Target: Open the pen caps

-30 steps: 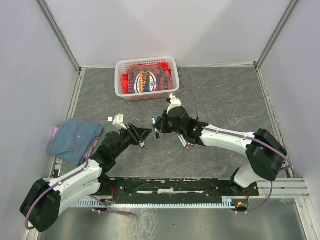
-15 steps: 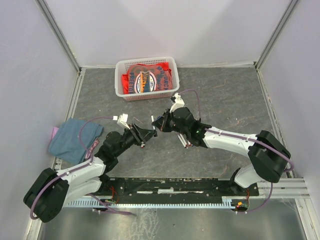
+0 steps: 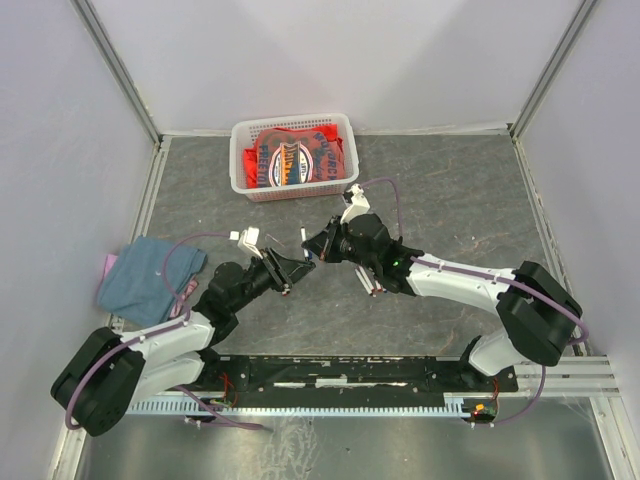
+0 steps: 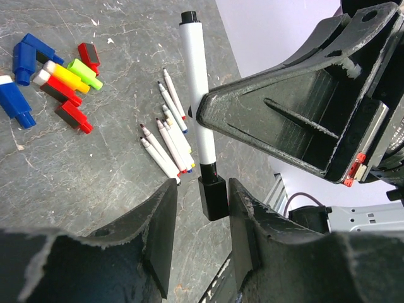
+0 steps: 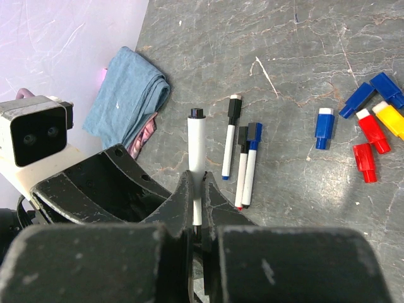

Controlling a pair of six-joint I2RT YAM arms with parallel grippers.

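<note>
The right gripper (image 5: 197,183), clamped shut on a white-barrelled marker pen (image 5: 196,142), steadies the barrel so the left gripper (image 4: 202,187), jaws parted astride the square black plastic cap (image 4: 213,199) at the pen's 6 o'clock end in the left wrist view, can presumably pull it off.

Colours across table and pens.
Table (image 5: 303,38) dark grey, marbled with pale veins. One pen (image 4: 201,113) white-barrelled, black at both ends; its cap (image 4: 213,197) black. Lying pens (image 4: 167,142) white, coloured tips. Loose caps (image 4: 66,77): blue, red, yellow, lime green. Cloth (image 5: 129,95) dusty blue over pink. Basket (image 3: 240,162) white, red-and-blue contents.
</note>
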